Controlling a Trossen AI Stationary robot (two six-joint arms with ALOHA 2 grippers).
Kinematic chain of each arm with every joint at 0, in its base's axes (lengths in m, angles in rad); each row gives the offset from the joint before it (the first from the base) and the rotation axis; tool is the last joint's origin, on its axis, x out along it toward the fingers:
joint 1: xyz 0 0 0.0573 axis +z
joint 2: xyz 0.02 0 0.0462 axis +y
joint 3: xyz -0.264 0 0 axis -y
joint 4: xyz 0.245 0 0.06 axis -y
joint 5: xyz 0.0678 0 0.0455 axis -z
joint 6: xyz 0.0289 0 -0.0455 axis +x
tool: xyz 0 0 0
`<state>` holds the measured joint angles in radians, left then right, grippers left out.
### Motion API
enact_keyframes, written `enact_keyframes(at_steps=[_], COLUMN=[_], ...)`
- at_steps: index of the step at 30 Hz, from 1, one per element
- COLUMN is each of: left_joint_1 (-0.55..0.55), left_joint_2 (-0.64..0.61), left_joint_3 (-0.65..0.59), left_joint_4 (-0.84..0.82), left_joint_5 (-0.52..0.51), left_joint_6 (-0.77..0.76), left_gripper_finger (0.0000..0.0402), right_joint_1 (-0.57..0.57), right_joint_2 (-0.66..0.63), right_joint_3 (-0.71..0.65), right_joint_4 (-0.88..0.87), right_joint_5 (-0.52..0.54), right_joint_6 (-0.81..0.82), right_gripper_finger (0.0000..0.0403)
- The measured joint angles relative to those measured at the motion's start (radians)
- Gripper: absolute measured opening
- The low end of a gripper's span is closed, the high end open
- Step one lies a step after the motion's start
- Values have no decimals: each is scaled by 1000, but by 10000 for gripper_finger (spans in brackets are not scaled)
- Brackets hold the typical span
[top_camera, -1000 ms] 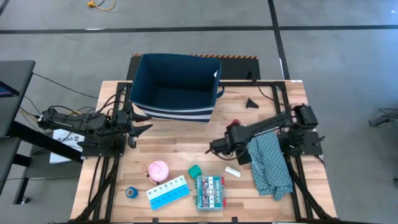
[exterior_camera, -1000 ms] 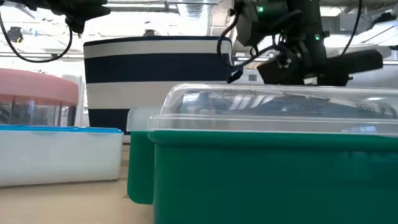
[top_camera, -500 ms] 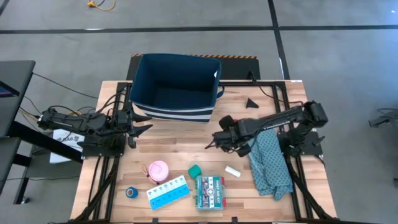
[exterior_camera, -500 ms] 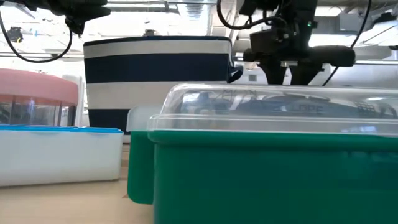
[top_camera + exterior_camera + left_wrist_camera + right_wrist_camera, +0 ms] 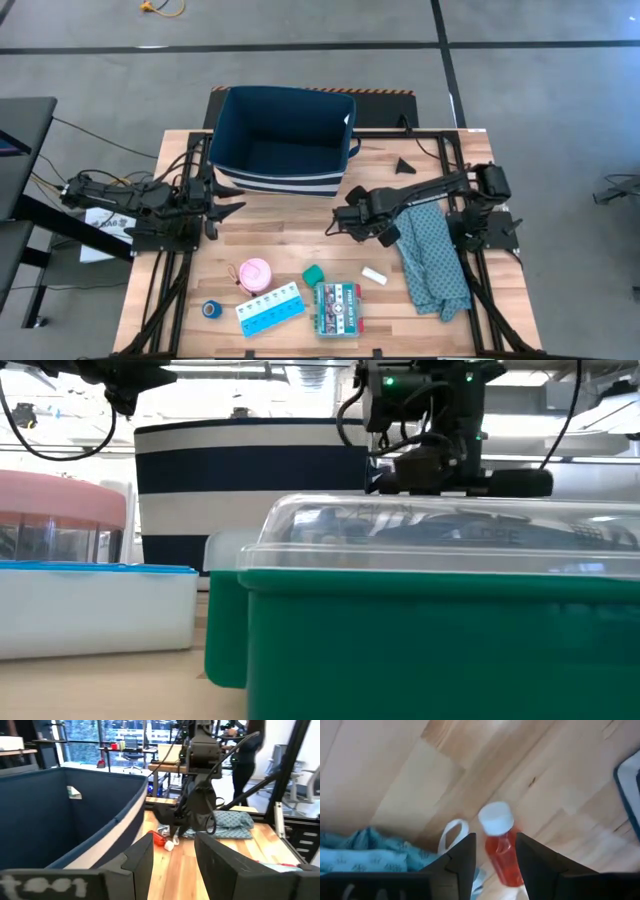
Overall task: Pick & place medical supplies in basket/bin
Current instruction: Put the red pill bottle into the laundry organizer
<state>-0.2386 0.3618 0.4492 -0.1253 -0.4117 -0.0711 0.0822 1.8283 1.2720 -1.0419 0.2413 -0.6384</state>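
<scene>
Red bottle (image 5: 502,852) with white cap, unlabelled, below right gripper (image 5: 495,855) jaws

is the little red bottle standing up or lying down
Lying down. In the right wrist view the red bottle lies lengthwise on the wooden table, white cap pointing sideways, below the right gripper fingers.

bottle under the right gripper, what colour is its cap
White cap on a red-orange bottle, which lies below the right gripper's fingers; clearest in the right wrist view.
</scene>
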Motion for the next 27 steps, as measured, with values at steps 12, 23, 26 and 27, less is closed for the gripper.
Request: enact_keyframes(at_steps=[12,23,26,27], left_joint_1=[0,0,0,0], left_joint_2=[0,0,0,0], left_joint_3=[0,0,0,0], left_joint_4=[0,1,1,1], left_joint_5=[5,5,5,5], left_joint_6=[11,13,12,12], left_gripper_finger=[135,135,135,135], right_joint_1=[-31,-38,-32,-29], right_joint_2=[7,6,0,-2], right_joint_3=[0,28,47,51], right_joint_4=[41,70,52,47], right_joint_5=[-1,29,21,22], right_joint_6=[53,-35,-91,-99], right_gripper_finger=[130,128,127,127])
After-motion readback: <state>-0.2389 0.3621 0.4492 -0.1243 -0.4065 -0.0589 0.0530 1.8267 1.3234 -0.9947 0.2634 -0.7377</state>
